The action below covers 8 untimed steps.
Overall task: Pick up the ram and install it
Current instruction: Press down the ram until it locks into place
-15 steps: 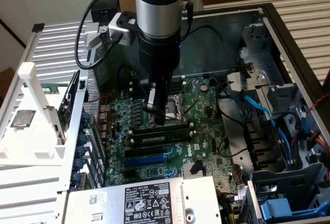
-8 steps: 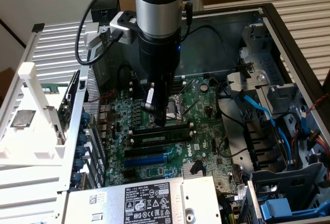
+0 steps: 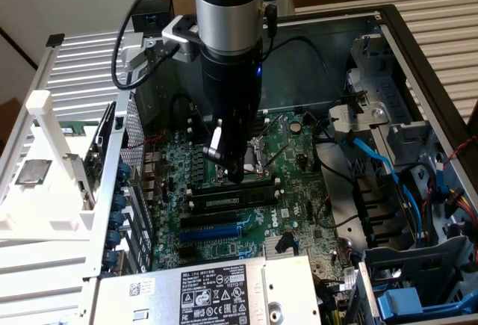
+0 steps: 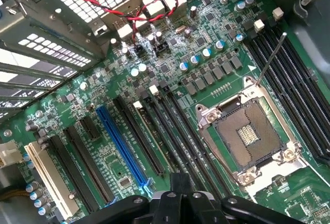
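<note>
My gripper [image 3: 237, 174] hangs straight down over the motherboard [image 3: 299, 161], fingers shut together with nothing seen between them. Its tips end short of the ram [image 3: 258, 184], a long thin stick standing on edge at the front of the row of black slots, on the side away from the CPU socket [image 3: 258, 153]. In the wrist view my shut gripper [image 4: 179, 178] points down at the row of long black slots [image 4: 154, 126] beside the open CPU socket [image 4: 250, 134]. From there the ram is edge-on and I cannot separate it from the slots.
A blue slot [image 4: 121, 141] and a white slot [image 4: 46, 177] lie further along the board. The power supply [image 3: 216, 291] sits at the case's near edge. Drive cages and blue cables [image 3: 388, 168] fill the exterior view's right. A white rack [image 3: 45, 168] stands at its left.
</note>
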Available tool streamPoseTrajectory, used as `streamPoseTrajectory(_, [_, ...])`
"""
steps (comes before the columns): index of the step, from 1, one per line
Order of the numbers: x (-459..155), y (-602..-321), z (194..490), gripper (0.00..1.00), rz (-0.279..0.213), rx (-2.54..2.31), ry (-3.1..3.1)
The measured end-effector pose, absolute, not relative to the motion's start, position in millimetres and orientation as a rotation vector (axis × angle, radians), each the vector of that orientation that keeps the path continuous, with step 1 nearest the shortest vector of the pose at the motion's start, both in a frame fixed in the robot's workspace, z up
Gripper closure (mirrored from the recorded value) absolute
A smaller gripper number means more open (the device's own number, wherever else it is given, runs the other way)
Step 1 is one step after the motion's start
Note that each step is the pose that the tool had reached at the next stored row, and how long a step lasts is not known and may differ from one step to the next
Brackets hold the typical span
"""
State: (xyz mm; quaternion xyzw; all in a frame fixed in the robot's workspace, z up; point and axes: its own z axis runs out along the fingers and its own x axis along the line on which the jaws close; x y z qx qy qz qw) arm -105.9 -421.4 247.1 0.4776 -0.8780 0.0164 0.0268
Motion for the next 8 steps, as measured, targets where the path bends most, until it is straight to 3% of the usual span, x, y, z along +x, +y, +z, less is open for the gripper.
streamPoseTrajectory(8, [-105.9,-421.4,247.1,0.90,0.055,1.295,-2.810])
